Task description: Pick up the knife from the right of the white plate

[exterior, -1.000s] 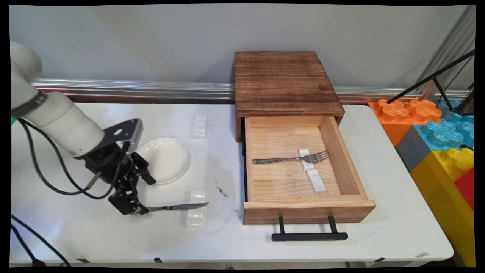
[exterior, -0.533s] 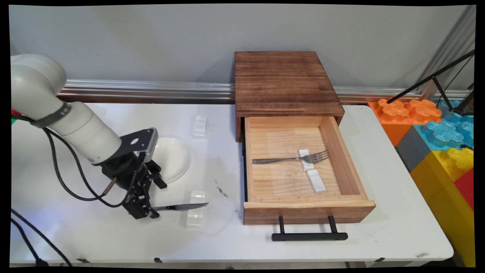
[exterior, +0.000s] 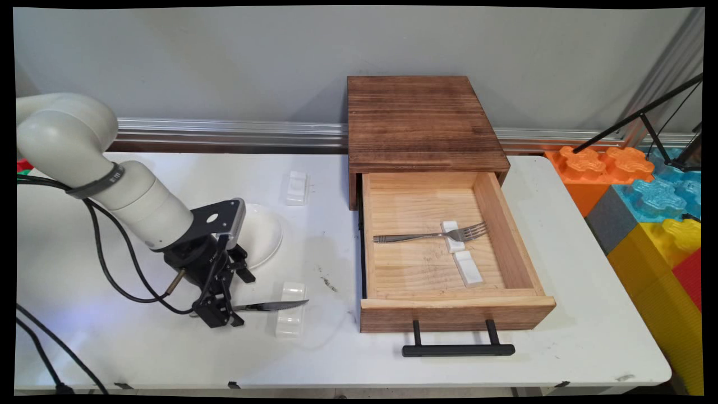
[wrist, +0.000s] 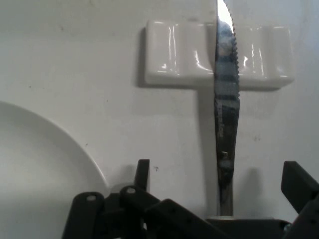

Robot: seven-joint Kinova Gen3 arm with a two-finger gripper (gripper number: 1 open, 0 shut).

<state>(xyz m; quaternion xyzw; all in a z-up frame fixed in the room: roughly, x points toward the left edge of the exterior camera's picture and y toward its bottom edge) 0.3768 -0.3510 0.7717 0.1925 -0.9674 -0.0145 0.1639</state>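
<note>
Steel knife (exterior: 269, 306), serrated blade, lies w/ its blade across a glossy white ceramic rest (exterior: 291, 309) at the table's (exterior: 336, 359) near-left; we see the black gripper (exterior: 220, 315) low over the handle end. In hand view the fingers (wrist: 299, 181) stand apart either side of the handle, open, not gripping; knife (wrist: 226, 114) runs straight up over the ridged rest (wrist: 174, 54). Round white plate (exterior: 263, 235) sits just behind the gripper, partly hidden. Second white rest (exterior: 297, 187) further back. To the right, a dark-stained wood box (exterior: 420, 120) w/ pale pine drawer (exterior: 457, 314) pulled out, black bar handle (exterior: 458, 350); inside, a metal fork (exterior: 429, 235) propped on one of two small white rests (exterior: 452, 236).
</note>
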